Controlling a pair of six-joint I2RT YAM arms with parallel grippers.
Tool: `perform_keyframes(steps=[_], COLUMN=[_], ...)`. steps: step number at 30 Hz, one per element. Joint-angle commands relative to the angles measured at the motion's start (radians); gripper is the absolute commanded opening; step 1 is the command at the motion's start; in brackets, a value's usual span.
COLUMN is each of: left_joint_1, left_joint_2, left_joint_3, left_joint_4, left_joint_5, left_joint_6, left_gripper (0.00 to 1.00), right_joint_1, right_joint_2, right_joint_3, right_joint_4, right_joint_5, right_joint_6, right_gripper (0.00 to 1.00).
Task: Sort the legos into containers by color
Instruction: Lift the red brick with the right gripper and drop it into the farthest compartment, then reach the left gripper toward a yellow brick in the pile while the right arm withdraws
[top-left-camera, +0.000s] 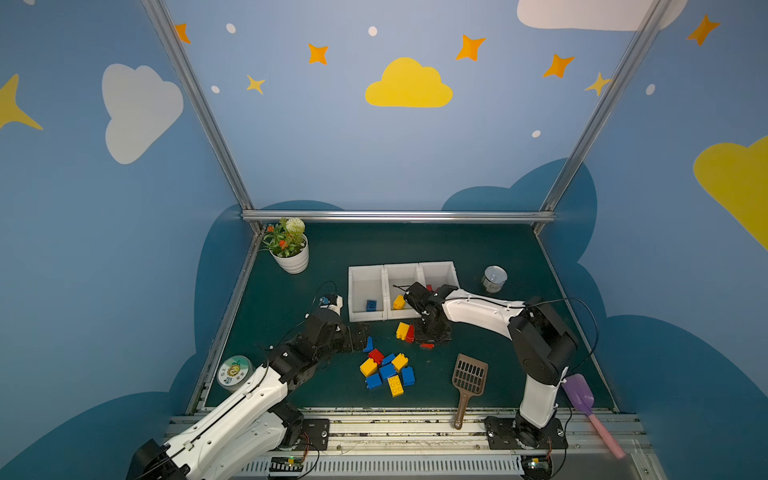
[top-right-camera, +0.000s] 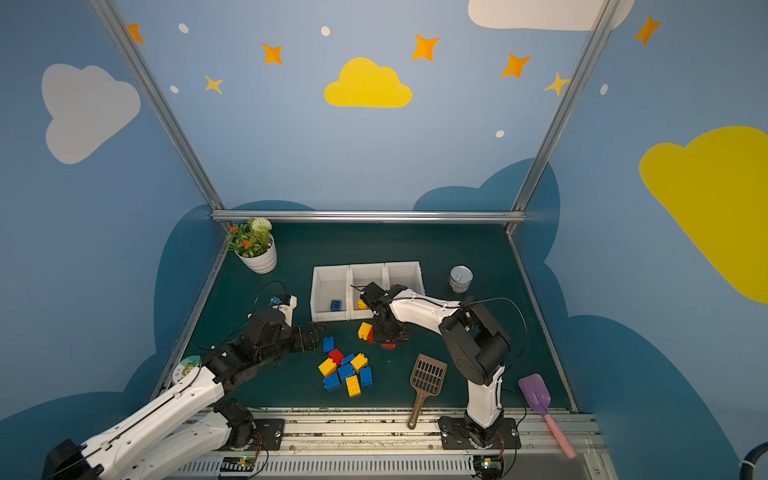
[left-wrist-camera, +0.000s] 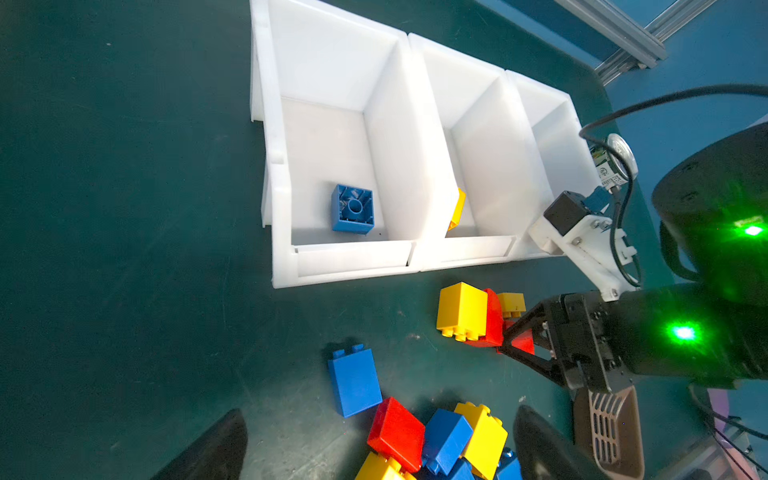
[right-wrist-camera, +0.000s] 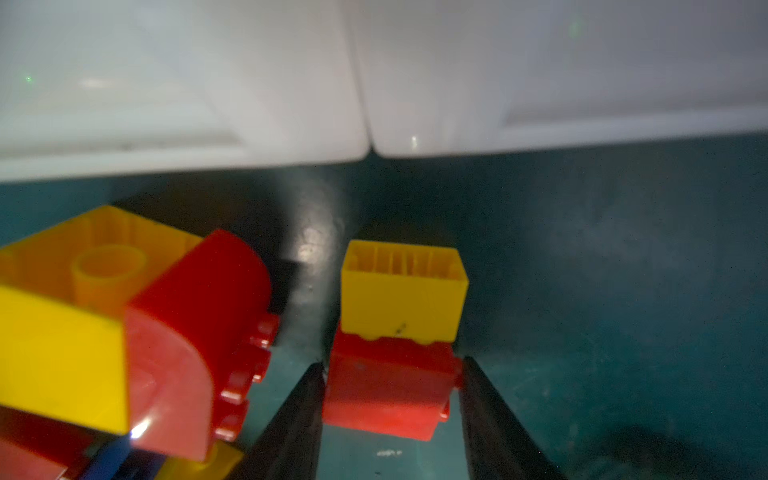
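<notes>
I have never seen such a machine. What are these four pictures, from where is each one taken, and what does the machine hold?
Two robot arms with grippers sort toy bricks by colour. Two pictures look down from above; two come from cameras on the wrists. On the green table stand three white plastic bins and a pile of red, yellow and blue bricks. The left gripper is open and empty. The right gripper has its fingers either side of a small red brick; whether it grips is unclear.
</notes>
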Motion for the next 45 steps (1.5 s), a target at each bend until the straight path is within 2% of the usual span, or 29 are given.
perform_keyframes(steps=[1,8,13,17,22,27,31,34,38,45], left_joint_1=[0.005,0.004,0.004,0.004,0.006,0.008,0.006,0.004,0.005,0.004], left_joint_2=[-0.013,-0.018,-0.027,-0.03,-0.032,-0.026,0.004,0.03,0.053,0.125], left_joint_3=[-0.009,-0.01,-0.01,-0.013,-0.018,-0.016,-0.009,0.004,0.011,0.046], left_joint_4=[0.008,0.004,0.002,0.013,0.029,0.034,0.036,0.03,0.04,0.035], left_joint_5=[0.007,0.007,0.0,-0.001,0.005,0.032,0.073,0.102,0.123,0.144], left_joint_6=[-0.009,-0.013,-0.013,-0.008,-0.017,-0.014,-0.008,-0.001,0.01,0.057], left_gripper=[0.99,0.99,0.99,0.99,0.99,0.99,0.98,0.97,0.92,0.84], right_joint_1=[0.001,0.008,0.001,-0.066,-0.181,-0.252,-0.287,-0.292,-0.294,-0.292], right_joint_2=[0.008,-0.071,-0.208,-0.264,-0.209,-0.051,0.066,0.096,0.075,-0.016], right_joint_3=[-0.013,-0.029,0.016,0.076,0.155,0.279,0.38,0.41,0.404,0.376], right_joint_4=[-0.003,-0.028,-0.102,-0.119,-0.077,-0.095,-0.136,-0.144,-0.139,-0.156], right_joint_5=[0.02,0.021,0.066,0.099,0.097,0.063,0.033,0.028,0.021,0.028], right_joint_6=[0.016,0.011,-0.034,-0.134,-0.272,-0.319,-0.313,-0.313,-0.309,-0.308], right_gripper=[0.46,0.36,0.36,0.37,0.37,0.37,0.42,0.52,0.62,0.64])
